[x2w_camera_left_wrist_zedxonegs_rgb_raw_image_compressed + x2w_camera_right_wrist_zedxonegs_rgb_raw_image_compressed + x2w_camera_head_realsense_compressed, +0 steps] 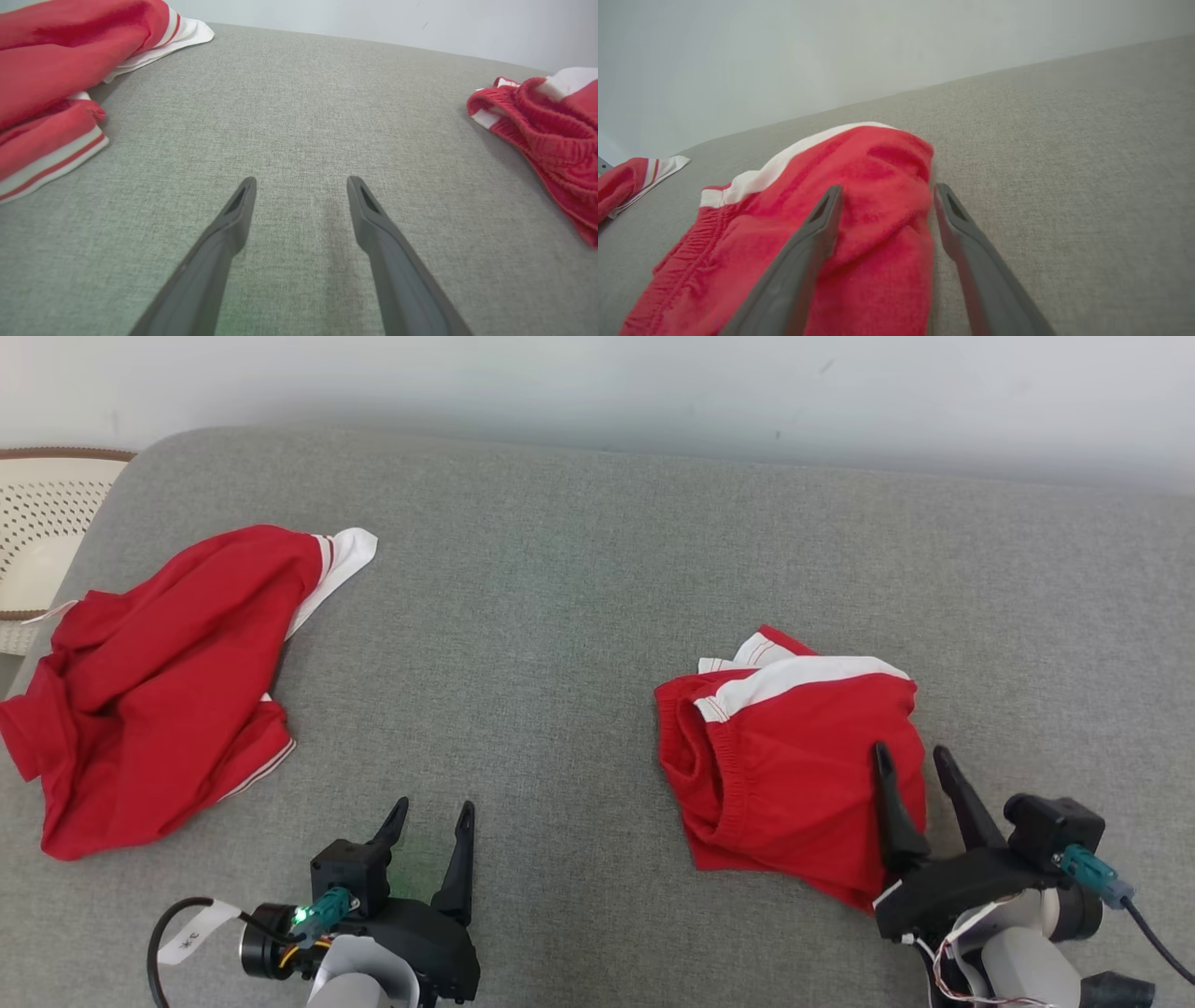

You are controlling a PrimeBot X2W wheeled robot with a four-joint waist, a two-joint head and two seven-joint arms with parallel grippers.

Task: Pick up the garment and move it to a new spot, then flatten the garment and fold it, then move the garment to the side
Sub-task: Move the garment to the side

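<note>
A red garment [784, 756] with white trim and an elastic waistband lies bunched at the right of the grey cushion [579, 569]. My right gripper [910, 756] stands open over its near right edge, one finger above the red cloth, the other at its border; in the right wrist view the garment [859, 196] sits under and between the spread fingers [817, 233], nothing pinched. My left gripper [434, 812] is open over bare cushion near the front, its fingers [233, 214] spread wide with nothing between them, and the garment [546, 121] shows at the right edge of its wrist view.
A second red and white garment [168, 681] lies crumpled at the cushion's left edge, also in the left wrist view [56, 70]. A perforated cream basket [42, 532] stands beyond the left end. A pale wall [653, 383] runs behind.
</note>
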